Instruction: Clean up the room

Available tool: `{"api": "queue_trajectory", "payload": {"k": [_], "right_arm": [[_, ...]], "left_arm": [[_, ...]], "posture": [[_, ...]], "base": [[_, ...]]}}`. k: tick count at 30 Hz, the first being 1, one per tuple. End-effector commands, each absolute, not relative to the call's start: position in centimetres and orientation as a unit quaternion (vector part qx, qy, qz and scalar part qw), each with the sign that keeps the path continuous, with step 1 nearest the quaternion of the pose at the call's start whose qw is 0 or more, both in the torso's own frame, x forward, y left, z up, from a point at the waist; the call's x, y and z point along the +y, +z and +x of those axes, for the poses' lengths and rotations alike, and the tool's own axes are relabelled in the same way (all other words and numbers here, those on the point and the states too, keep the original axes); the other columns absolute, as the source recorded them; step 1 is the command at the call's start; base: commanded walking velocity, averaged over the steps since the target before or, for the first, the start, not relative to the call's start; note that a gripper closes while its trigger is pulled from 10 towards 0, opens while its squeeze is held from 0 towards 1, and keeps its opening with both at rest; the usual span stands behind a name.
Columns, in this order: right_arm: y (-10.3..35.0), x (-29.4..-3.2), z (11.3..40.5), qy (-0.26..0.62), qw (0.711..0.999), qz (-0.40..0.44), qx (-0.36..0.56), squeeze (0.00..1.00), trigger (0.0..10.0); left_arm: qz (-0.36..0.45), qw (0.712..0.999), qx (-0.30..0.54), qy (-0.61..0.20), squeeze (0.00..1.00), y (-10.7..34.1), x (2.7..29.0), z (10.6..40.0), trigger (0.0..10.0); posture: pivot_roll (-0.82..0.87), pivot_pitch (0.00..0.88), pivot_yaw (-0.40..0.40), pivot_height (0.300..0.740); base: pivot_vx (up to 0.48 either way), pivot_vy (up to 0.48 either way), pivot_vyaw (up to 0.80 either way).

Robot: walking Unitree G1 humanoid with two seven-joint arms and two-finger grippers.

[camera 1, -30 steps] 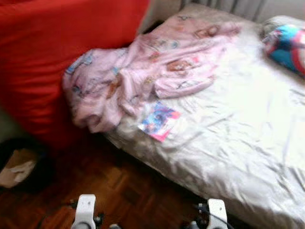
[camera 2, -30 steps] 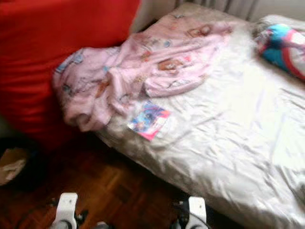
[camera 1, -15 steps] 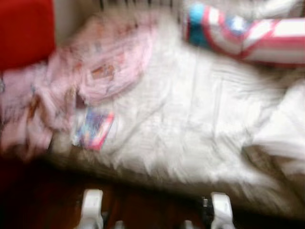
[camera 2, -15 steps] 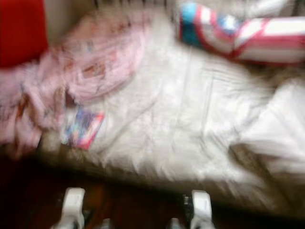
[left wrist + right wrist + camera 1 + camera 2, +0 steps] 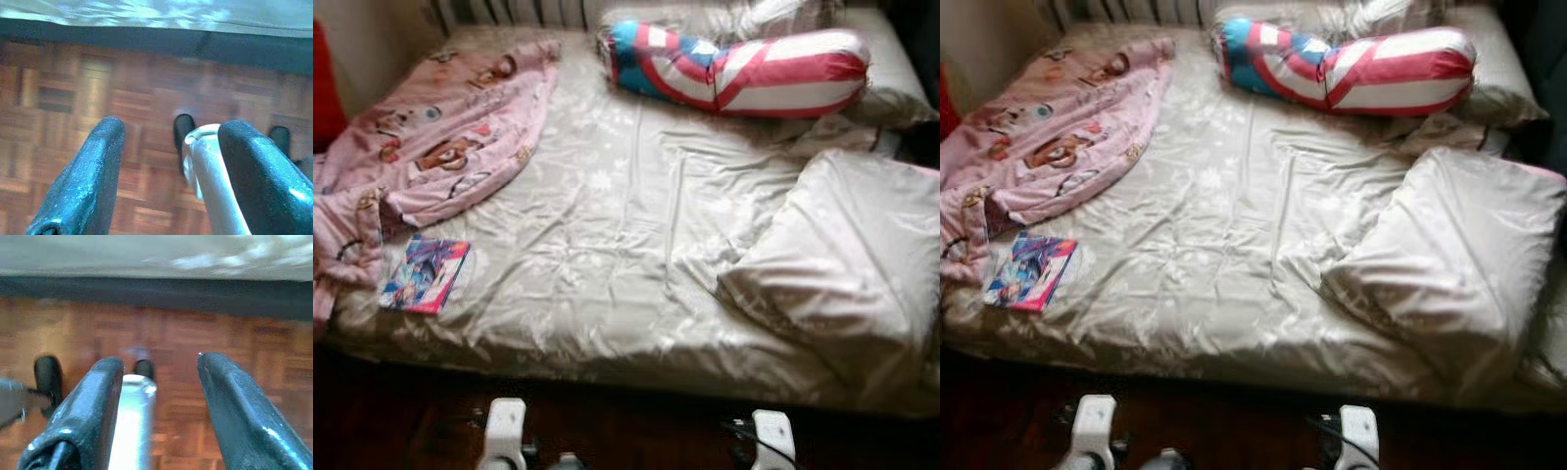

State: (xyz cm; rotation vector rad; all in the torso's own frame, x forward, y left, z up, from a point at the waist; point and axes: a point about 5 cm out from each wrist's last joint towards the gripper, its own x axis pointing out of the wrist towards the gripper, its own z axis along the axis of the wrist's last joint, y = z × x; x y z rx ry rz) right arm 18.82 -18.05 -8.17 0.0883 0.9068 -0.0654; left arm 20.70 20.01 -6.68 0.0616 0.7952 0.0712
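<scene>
A bed [image 5: 636,255] holds a pink blanket [image 5: 440,127] at upper left, a book [image 5: 424,275], and a striped bolster [image 5: 744,73]. Left gripper [image 5: 168,171] and right gripper [image 5: 156,406] hang released over the floor [image 5: 73,93].

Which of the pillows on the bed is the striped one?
The long bolster pillow at the head of the bed, red and white stripes with a blue end. The pillow nearer on the right is plain beige.

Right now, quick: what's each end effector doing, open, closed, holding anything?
Left end effector: open, holding nothing, hanging over the wood floor.
Right end effector: open, holding nothing, also over the floor.
</scene>
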Motion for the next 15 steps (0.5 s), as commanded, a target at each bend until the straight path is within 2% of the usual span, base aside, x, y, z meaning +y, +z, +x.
{"api": "queue_trajectory", "payload": {"k": [1, 15], "right_arm": [[-8.8, -17.43, 17.67, -0.032, 0.888, 0.056, 0.455, 0.0, 10.0], [-8.82, -17.39, 17.64, -0.032, 0.888, 0.056, 0.454, 0.0, 10.0]], "left_arm": [[0.038, 0.912, 0.407, 0.04, 0.0, -7.18, 20.86, 19.65, 10.0], [0.039, 0.913, 0.405, 0.038, 0.0, -7.23, 20.74, 19.54, 10.0]], "posture": [[0.03, 0.221, -0.029, 0.74], [0.03, 0.223, -0.028, 0.74]], "base": [[0.0, -0.334, 0.0], [0.0, -0.333, 0.0]]}}
